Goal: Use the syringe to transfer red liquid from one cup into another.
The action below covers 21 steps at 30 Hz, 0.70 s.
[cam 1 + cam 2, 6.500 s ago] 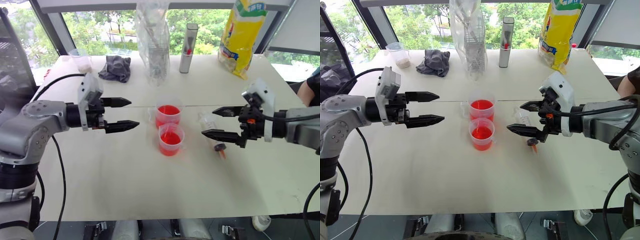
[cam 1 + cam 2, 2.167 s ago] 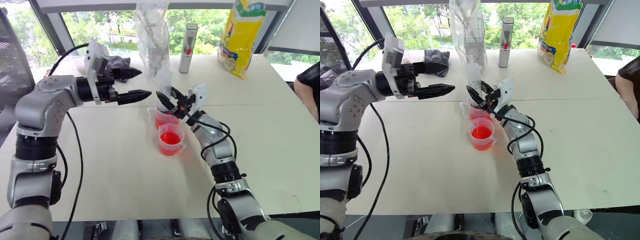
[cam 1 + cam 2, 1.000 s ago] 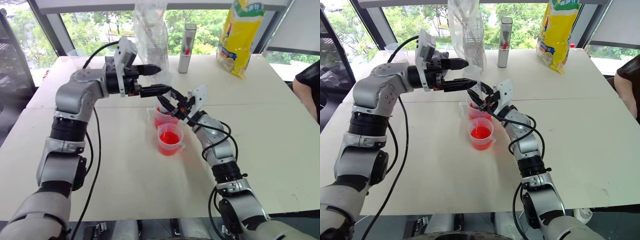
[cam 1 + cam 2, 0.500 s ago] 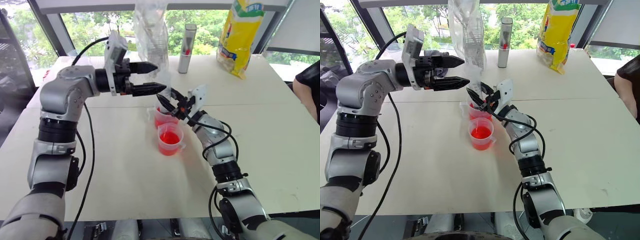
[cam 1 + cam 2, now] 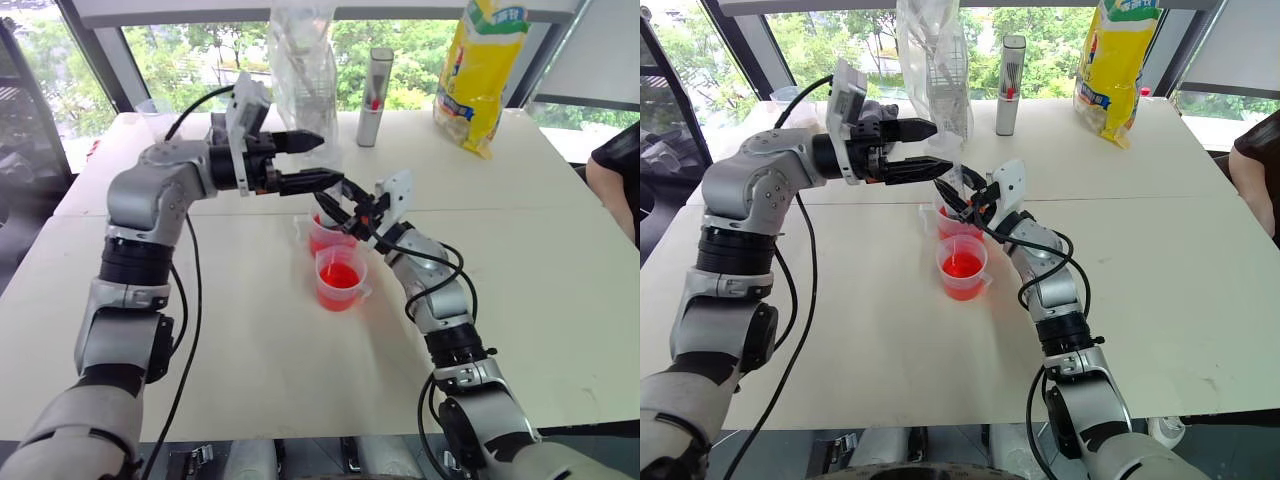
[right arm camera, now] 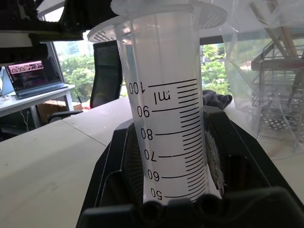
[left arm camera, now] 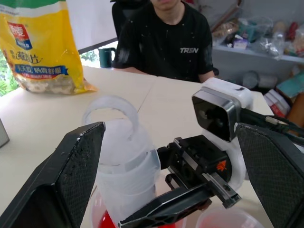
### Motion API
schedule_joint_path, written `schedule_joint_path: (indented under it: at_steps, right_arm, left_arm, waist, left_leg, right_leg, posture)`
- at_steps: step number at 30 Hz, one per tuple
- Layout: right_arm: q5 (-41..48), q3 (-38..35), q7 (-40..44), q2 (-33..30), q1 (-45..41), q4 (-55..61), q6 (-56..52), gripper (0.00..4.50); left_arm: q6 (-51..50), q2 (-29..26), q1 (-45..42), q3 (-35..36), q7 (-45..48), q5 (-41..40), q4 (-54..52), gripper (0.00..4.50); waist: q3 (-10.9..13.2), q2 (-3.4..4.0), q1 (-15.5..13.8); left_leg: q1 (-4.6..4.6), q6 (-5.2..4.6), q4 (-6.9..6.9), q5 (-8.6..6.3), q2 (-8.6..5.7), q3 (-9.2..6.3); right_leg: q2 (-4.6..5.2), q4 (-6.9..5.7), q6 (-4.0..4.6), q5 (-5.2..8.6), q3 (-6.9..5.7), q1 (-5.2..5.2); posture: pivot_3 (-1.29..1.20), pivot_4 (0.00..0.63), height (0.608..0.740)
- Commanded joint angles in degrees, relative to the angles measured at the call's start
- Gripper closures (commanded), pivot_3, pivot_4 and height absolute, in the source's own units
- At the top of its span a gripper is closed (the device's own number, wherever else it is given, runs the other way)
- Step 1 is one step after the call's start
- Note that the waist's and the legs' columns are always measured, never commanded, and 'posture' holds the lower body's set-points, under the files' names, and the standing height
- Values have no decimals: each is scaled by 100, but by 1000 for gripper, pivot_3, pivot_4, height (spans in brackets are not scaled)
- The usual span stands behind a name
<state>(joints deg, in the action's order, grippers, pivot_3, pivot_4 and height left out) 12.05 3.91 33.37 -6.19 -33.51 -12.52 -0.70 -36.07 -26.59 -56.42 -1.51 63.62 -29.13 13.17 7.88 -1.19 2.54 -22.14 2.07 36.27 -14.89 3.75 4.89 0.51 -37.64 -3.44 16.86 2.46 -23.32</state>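
The syringe [image 6: 166,118] is held upright in the right gripper [image 5: 335,205], whose jaws are clamped on its clear, graduated barrel. In the head views the barrel [image 5: 952,180] is seen standing over the far cup [image 5: 330,238], with its lower end at or inside the cup's mouth; whether the tip reaches the red liquid [image 5: 341,275] cannot be told. The plunger end of the syringe is at the top, its flange visible in the right wrist view.

The left gripper [image 5: 318,160] is held level above the far cup, pointing toward the robot's right, with its two black fingers [image 7: 71,166] wide apart. In the left wrist view the top of the syringe is seen between those fingers, not touched by either.

Two clear plastic cups stand together near the middle of the white tabletop [image 5: 250,340]; the near cup [image 5: 342,278] touches or nearly touches the far one. Red liquid is present in both.

A yellow bag [image 5: 480,70], a tall grey cylinder [image 5: 377,82], a clear plastic bag [image 5: 305,70] and a grey cloth are noted along the far edge. A person [image 7: 166,38] in a black shirt is seated at the tabletop's right side.
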Motion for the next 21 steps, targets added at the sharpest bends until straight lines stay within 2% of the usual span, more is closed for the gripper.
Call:
schedule_joint_path:
  at_steps: [1,6,9,13,16,17,21]
  right_arm:
    - [-15,57,15,-10,66,100,-43,3089]
    - [-18,76,23,-9,72,117,-45,3089]
    - [-26,89,25,-5,83,109,-35,3089]
    - [-29,90,28,-4,91,115,-43,3089]
    - [-30,87,31,-1,101,130,-54,3089]
    - [-29,90,31,-1,109,143,-59,3089]
    - [-24,101,45,-8,132,182,-82,3089]
  left_arm:
    - [121,65,-176,-8,0,53,28,0]
    - [138,187,-194,-30,-10,70,65,0]
    - [132,266,-217,-29,-15,52,76,869]
    - [143,310,-224,-49,-6,74,92,2740]
    - [147,324,-216,-60,10,101,103,4328]
    - [147,326,-208,-67,11,111,104,4472]
    - [149,325,-200,-84,-11,172,135,4472]
  waist:
    - [0,0,-2]
    - [0,0,-4]
    - [0,-1,-6]
    - [-1,-1,1]
    - [-1,-1,4]
    - [-1,-1,-1]
    - [-1,-1,-3]
  left_leg:
    - [0,0,0,0,0,0]
    - [1,0,0,0,0,0]
    - [1,0,0,0,0,-1]
    - [2,0,-1,0,0,0]
    - [5,0,-2,0,0,-1]
    - [5,0,-2,0,0,0]
    - [6,0,-1,0,0,-1]
  right_leg:
    - [0,0,0,0,0,0]
    - [0,0,0,0,0,1]
    - [0,0,0,0,0,2]
    - [-1,0,0,0,0,3]
    - [-2,0,0,0,0,3]
    - [-2,0,0,0,0,3]
    - [-1,0,0,0,0,7]
  posture:
    - [0,150,740]
    - [0,150,740]
    - [0,150,740]
    - [0,150,740]
    - [0,150,740]
    - [0,150,740]
    - [0,150,740]
